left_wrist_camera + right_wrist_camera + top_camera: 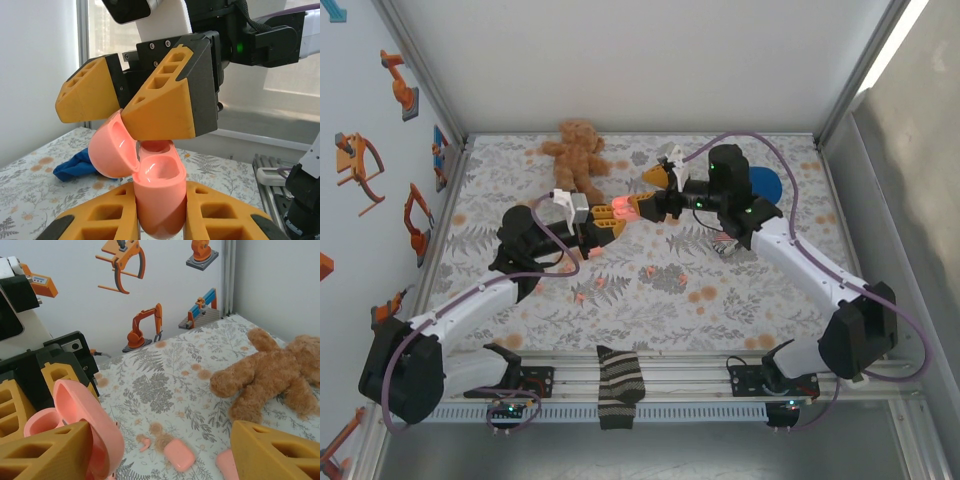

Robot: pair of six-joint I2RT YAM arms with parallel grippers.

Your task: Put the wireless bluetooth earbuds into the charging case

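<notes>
Jaws of the left gripper (160, 220) clamp the charging case (159, 187) (lid (111, 150) open).

My table (650, 290) is wearing a grey-and-rust floral cloth and sitting inside a boxed enclosure. A plain white back wall (640, 60) is closing off the far side. On my left, a pale wall (350, 100) is carrying orange robot-arm stickers (122, 262), an aluminium post (229, 275) standing in its corner. Bright light (898, 42) is spilling in at upper right, possibly from a window. A slotted metal rail (690, 385) is running along the near edge.
</notes>
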